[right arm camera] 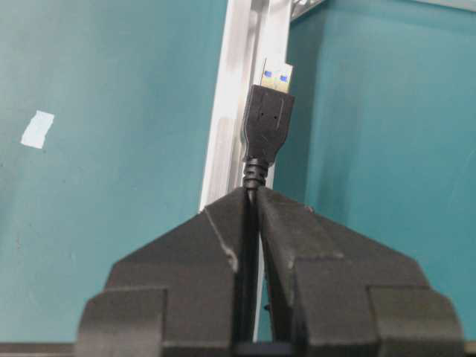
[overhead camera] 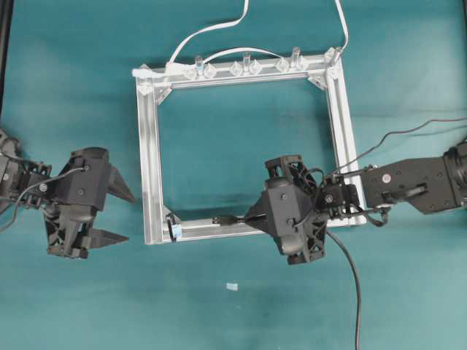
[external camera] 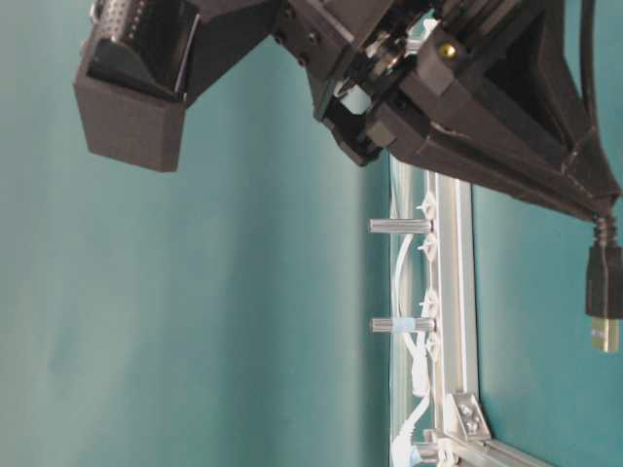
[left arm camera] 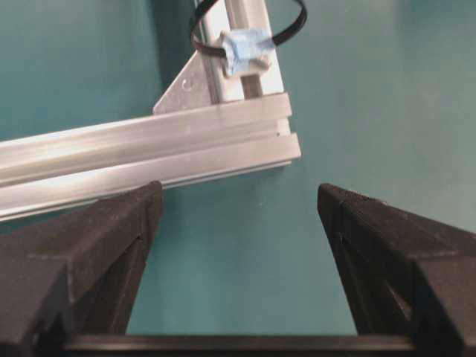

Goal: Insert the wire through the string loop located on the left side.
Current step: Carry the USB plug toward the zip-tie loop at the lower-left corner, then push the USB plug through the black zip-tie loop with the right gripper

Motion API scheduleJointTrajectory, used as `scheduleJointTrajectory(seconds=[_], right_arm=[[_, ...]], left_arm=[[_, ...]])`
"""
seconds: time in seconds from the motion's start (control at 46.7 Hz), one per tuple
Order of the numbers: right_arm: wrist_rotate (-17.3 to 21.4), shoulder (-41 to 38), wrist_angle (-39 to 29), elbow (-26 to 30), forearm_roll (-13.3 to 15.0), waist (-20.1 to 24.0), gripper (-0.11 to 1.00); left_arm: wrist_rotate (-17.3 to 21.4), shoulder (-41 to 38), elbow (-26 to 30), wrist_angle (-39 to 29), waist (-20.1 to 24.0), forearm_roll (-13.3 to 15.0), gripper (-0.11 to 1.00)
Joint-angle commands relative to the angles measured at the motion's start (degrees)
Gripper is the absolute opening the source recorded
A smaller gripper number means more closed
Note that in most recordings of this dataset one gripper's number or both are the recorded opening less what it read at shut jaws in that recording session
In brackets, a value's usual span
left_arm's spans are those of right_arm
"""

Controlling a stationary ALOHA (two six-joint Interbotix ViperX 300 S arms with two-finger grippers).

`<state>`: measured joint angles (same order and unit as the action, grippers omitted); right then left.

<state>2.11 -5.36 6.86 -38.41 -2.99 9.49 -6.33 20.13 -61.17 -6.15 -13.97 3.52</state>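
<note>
The wire's black plug [overhead camera: 225,219] with its metal tip sticks out leftward from my right gripper [overhead camera: 252,217], which is shut on the cable just behind the plug. It hangs over the near rail of the aluminium frame [overhead camera: 151,146]. In the right wrist view the plug [right arm camera: 268,123] points along the rail beyond the gripper [right arm camera: 253,195]. The string loop [overhead camera: 172,227], a thin dark ring with a pale-blue bit, sits at the frame's near left corner, a short gap left of the plug. It shows close up as the string loop [left arm camera: 242,48]. My left gripper [overhead camera: 117,215] stands open and holds nothing outside that corner, seen as the left gripper [left arm camera: 239,192].
Clear pegs [overhead camera: 246,62] stand on the far rail, with a flat white cable [overhead camera: 211,29] running off behind them. The black cable [overhead camera: 354,292] trails toward the table's near edge. A small white scrap [overhead camera: 232,286] lies on the teal table in front of the frame.
</note>
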Motion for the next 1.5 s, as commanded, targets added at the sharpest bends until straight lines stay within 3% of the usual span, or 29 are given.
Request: scheduleJointTrajectory(seconds=[0.0,1.478], right_arm=[[-0.09,0.97,0.97,1.41,0.26,-0.09,0.07],[-0.26,-6.94,1.14,11.69,1.23,-0.09,0.07]], left_arm=[[-0.35,0.09,1.23,0.44,-0.35,0.00,0.84],[-0.35,0.09,1.85,0.44,-0.26,0.00,0.84]])
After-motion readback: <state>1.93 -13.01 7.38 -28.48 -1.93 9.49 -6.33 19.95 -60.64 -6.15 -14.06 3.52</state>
